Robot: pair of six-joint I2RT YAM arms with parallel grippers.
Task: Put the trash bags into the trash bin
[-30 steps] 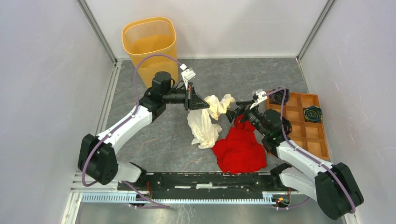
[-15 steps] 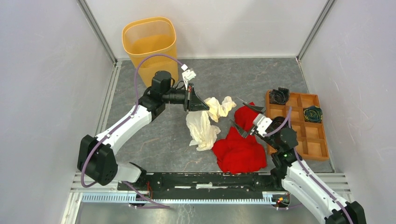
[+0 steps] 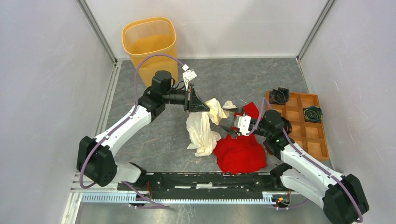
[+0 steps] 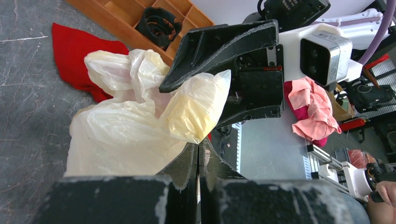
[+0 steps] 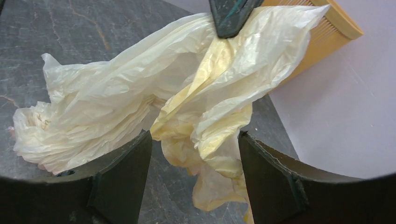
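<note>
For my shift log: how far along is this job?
Done: the left gripper is shut on the thin cream-white translucent plastic bag, one end raised. In hand: the open right gripper straddles another fold. Left: the bag's tail rests on the table; the yellow-orange mesh plastic wastebasket shows nothing inside.

Pale grey walls [image 3: 46, 70] enclose dark grey stone-patterned tabletop [image 3: 163, 135]; aluminium corner posts [image 3: 96, 30]; even light.
</note>
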